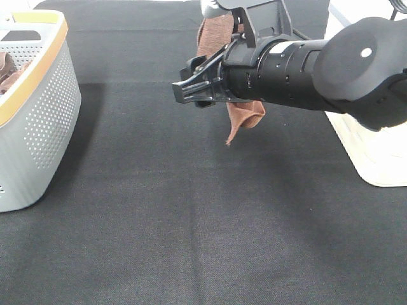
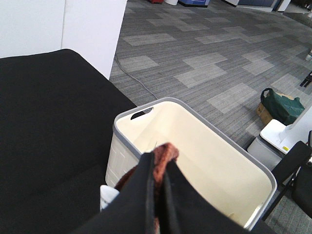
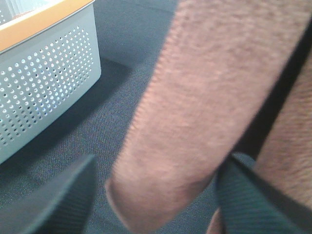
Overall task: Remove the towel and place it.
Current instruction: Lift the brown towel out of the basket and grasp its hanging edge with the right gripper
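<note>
Reddish-brown microfibre in the grip: pinching the towel (image 1: 245, 117) tight with the left gripper (image 2: 157, 163), hanging it in mid-air over the far middle of the black table (image 1: 191, 222), left of the cream bin (image 1: 375, 159). Holding the right gripper (image 1: 181, 89) spread apart, straddling the hanging cloth without squeezing.

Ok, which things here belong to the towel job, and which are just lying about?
Job: towel; left fingers, shut on it; right fingers, open, near it.
Lying about: grey basket; bunched brown cloth inside it; cream basket (role unclear).
</note>
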